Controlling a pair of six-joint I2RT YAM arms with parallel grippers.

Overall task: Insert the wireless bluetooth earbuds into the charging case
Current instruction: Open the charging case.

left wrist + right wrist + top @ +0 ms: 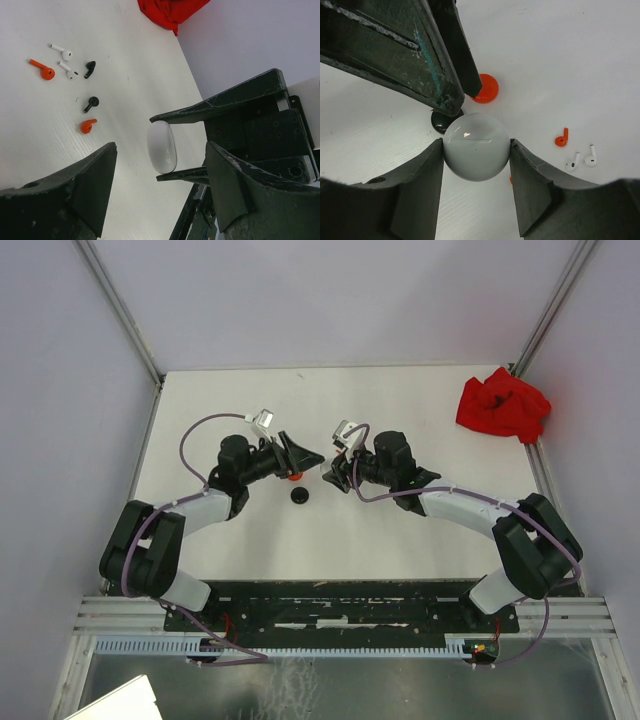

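Both jaws of the right gripper [476, 150] clamped the round white case [475, 135]; left gripper [160, 165] gaped wide, empty.

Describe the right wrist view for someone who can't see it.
The right end effector grips a round white case. Past it, the left end effector hangs near a red case and a black case; a red earbud and two white earbuds lie rightward.

Bright, even, diffuse light fills every view and nearly washes out the white tabletop [400, 530]. Shadows are soft and faint. In the right wrist view a small glare spot sits on the white case [476, 147] near frame centre; the bottom edge looks soft.
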